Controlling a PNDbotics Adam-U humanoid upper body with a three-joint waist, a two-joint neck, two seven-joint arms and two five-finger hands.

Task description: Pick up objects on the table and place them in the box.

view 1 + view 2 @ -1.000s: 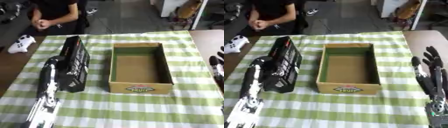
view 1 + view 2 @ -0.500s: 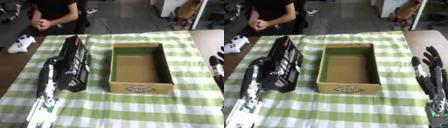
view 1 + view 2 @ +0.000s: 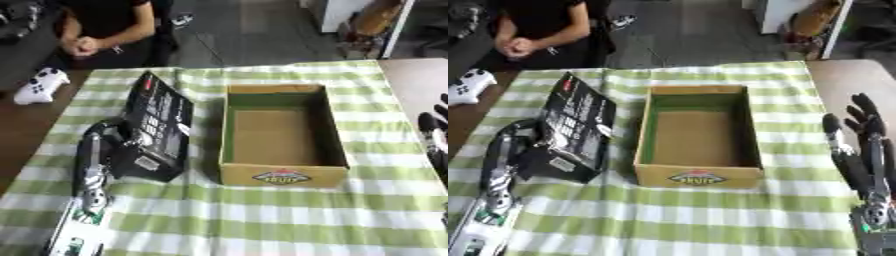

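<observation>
Two hands in view: left hand (image 3: pixel 112 134) curled round black pack (image 3: pixel 157 127), held tilted just left of the empty box (image 3: pixel 697 132) on checked cloth (image 3: pixel 710 210), right hand (image 3: pixel 866 145) idle w/ fingers straight, at right edge.

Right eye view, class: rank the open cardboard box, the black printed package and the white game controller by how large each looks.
1. Open cardboard box, largest.
2. Black printed package, tilted, held by the robot's left hand.
3. White game controller, smallest; it is cut off by the edge and lies farther away, so its true size is unsure.
</observation>
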